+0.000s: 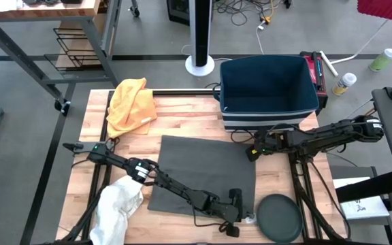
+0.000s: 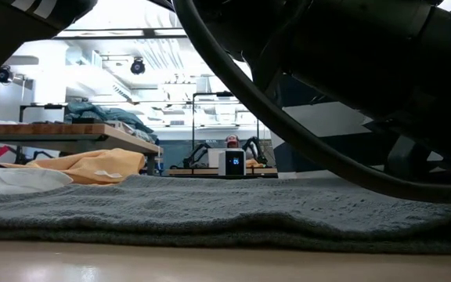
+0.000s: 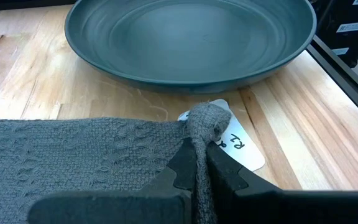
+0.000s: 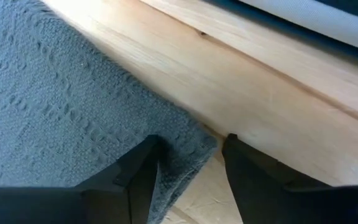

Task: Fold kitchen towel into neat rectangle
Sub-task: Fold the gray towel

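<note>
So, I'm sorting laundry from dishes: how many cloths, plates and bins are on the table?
Cloths: 3 — grey towel, yellow cloth, white cloth
Plates: 1 — dark plate
Bins: 1 — blue bin
Total: 5

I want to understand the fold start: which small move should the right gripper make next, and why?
Probably finish closing the right gripper on the grey towel: its far corner lies between the open fingers, while the left gripper already pinches the near corner.
</note>
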`<state>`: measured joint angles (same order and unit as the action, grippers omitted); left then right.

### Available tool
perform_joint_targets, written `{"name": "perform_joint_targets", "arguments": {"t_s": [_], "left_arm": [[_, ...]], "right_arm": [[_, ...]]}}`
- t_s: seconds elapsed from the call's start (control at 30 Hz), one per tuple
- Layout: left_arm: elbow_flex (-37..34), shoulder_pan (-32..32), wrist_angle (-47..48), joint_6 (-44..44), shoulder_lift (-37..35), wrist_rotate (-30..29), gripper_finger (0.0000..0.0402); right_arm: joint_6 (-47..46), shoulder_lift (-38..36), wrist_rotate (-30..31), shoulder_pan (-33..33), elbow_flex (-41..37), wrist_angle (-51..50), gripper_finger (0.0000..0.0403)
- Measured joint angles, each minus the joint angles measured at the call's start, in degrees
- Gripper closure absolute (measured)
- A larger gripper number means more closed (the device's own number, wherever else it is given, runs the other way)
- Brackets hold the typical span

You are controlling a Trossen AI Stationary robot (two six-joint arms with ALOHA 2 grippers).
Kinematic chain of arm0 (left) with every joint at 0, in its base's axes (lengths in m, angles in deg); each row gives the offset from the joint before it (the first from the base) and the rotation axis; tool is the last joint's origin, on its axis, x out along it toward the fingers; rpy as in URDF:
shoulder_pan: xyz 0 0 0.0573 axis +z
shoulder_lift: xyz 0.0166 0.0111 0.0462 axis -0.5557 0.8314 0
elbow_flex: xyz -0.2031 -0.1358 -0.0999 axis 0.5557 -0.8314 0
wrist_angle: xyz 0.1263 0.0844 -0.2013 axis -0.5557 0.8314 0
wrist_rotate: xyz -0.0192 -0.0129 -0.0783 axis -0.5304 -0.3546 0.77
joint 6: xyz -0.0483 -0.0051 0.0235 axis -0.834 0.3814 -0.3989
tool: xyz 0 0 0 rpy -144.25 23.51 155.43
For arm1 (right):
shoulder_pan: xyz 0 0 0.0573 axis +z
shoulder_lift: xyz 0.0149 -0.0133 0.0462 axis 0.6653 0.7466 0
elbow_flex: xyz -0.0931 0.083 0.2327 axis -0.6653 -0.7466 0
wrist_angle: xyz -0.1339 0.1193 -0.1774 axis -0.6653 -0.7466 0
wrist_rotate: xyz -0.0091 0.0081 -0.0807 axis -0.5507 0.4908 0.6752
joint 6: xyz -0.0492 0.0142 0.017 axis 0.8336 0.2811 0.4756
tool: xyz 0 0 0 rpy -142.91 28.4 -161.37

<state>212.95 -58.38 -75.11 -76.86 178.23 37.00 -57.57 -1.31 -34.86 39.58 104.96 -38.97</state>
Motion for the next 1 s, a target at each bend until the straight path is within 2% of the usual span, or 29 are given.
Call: {"name": "perform_joint_targets", "arguments": {"t_s": [0.17, 0.47, 0.63, 0.83, 1.0], "left_arm": [[0.00, -0.02, 0.00, -0.04, 0.00, -0.05, 0.0395], [0.00, -0.04, -0.09, -1.01, 0.02, -0.22, 0.0395], [0.00, -0.19, -0.14, -1.73, -0.02, -0.35, 0.0395], [-0.11, -0.76, -0.41, -1.60, -0.37, -1.25, 0.0396], [-0.17, -0.82, -1.80, -1.07, -0.64, -1.23, 0.0397]], "right_arm": [[0.82, 0.07, 0.40, -0.04, -0.04, 0.00, 0.0273], [1.85, 0.11, -0.13, -0.02, -0.22, 1.77, 0.0393], [3.18, 0.01, -0.96, 0.00, 1.09, 0.61, 0.0395], [3.73, -1.69, -0.84, 0.03, 7.27, -14.48, 0.0399], [4.08, -2.77, -0.93, 0.73, 10.81, -16.70, 0.0399]]}}
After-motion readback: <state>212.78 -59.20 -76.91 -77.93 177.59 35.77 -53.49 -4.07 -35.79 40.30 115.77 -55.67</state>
